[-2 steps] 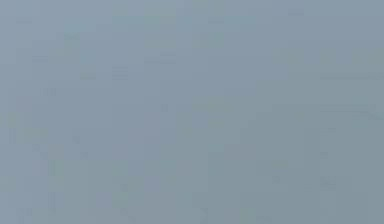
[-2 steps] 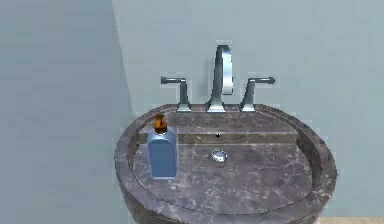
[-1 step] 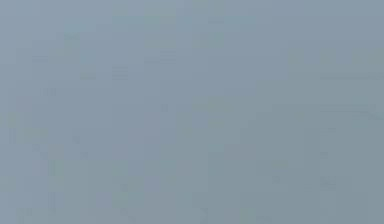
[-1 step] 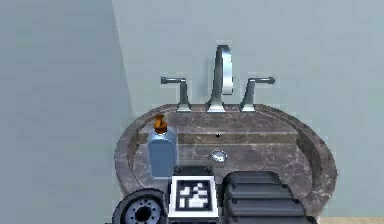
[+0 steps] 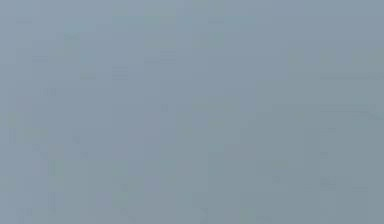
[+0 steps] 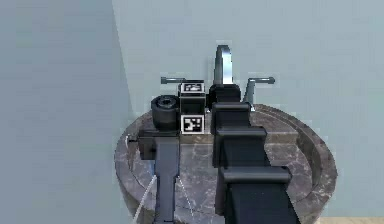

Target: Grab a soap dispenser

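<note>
Low in the arm side view's middle, the gripper (image 6: pixel 166 200) lies over a round marble basin (image 6: pixel 292 132), a tap (image 6: pixel 222 62) behind it. Whether the dark round shape (image 6: pixel 160 106) above its fingers (image 6: pixel 152 194) is the soap dispenser, or what the fingers hold, I cannot tell.

You see a round dark marble basin (image 6: pixel 310 145) with a chrome faucet (image 6: pixel 222 62); behind it, blue-grey walls (image 6: pixel 300 45) form a corner.

Showed a black arm (image 6: pixel 245 150) of stepped square segments, two white squares (image 6: pixel 192 123) with black marks, plus a dark thin-fingered gripper (image 6: pixel 166 195).
</note>
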